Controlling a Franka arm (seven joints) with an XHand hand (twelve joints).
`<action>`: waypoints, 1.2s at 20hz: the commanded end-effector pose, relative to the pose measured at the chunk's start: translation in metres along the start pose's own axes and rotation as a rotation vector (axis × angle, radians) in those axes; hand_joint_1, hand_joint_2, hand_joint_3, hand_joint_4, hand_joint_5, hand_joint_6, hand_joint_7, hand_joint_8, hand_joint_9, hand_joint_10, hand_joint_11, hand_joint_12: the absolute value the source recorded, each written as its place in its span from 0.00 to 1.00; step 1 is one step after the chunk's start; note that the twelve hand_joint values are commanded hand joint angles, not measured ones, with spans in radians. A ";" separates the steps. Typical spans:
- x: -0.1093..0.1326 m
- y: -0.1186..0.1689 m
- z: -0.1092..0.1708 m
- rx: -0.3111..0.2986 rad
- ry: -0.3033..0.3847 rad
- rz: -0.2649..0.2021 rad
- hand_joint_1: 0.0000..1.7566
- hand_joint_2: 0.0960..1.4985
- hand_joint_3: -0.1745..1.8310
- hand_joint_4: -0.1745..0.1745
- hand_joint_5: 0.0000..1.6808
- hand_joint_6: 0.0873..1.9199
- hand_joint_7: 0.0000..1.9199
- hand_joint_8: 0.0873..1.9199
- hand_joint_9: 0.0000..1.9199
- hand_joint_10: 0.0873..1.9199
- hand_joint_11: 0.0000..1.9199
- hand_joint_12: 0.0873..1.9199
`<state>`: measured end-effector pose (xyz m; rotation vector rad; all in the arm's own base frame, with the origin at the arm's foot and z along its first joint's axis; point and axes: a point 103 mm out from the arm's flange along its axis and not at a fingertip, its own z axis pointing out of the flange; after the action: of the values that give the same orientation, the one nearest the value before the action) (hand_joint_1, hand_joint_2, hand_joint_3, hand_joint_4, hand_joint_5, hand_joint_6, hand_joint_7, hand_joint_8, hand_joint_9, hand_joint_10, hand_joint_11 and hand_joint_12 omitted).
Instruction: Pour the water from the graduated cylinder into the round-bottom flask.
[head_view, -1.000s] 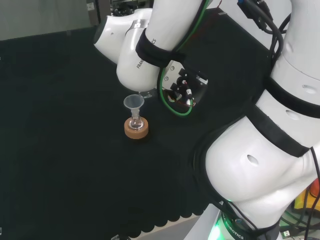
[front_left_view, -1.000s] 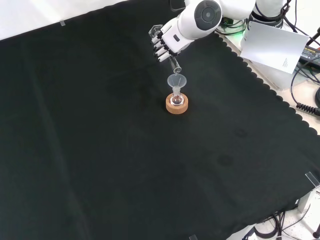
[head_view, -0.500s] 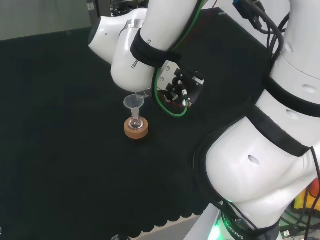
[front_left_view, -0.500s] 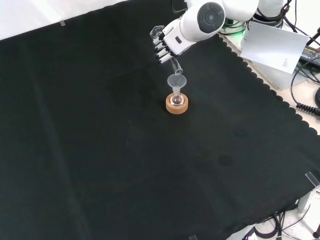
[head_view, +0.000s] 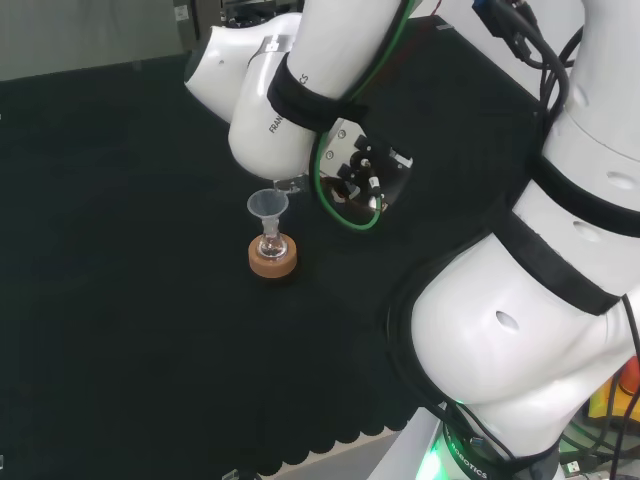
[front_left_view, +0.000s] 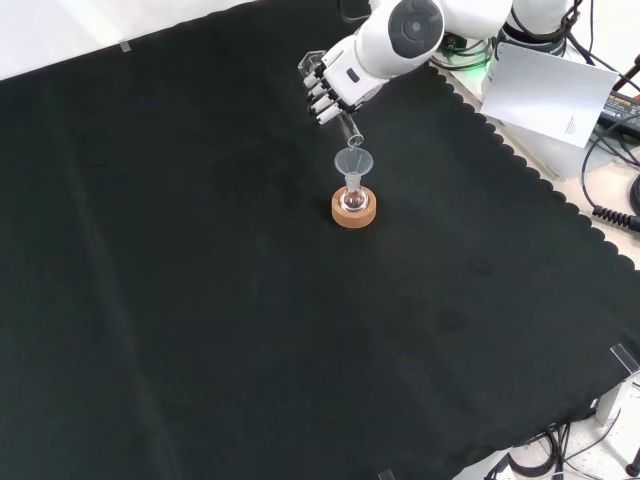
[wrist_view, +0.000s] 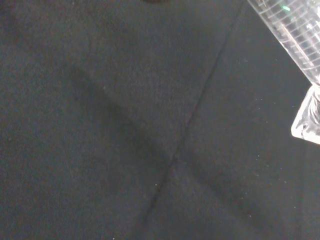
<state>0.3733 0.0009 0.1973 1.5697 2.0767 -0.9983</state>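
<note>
Front view: hand (front_left_view: 327, 85) fingers curled round graduated cylinder (front_left_view: 350, 130), tilted mouth-down over funnel (front_left_view: 353, 162) in flask (front_left_view: 353, 200).

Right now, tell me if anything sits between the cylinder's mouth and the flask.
A clear funnel stands in the neck of the round-bottom flask on its cork ring. The hand holds the graduated cylinder tilted, its mouth just above the funnel. That guides the pour; nothing else visible stands between.
</note>
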 end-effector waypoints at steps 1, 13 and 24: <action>-0.004 -0.002 0.001 -0.019 0.098 0.006 0.62 0.77 0.09 0.29 0.53 0.58 0.56 0.25 0.72 0.00 0.67 0.35; -0.015 -0.004 0.001 -0.125 0.373 0.028 0.62 0.77 0.09 0.29 0.53 0.58 0.56 0.25 0.72 0.00 0.67 0.35; -0.016 0.012 0.002 -0.231 0.669 0.008 0.62 0.77 0.09 0.29 0.53 0.58 0.56 0.25 0.72 0.00 0.67 0.35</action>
<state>0.3790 -0.0081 0.2033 1.9109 2.4116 -0.4287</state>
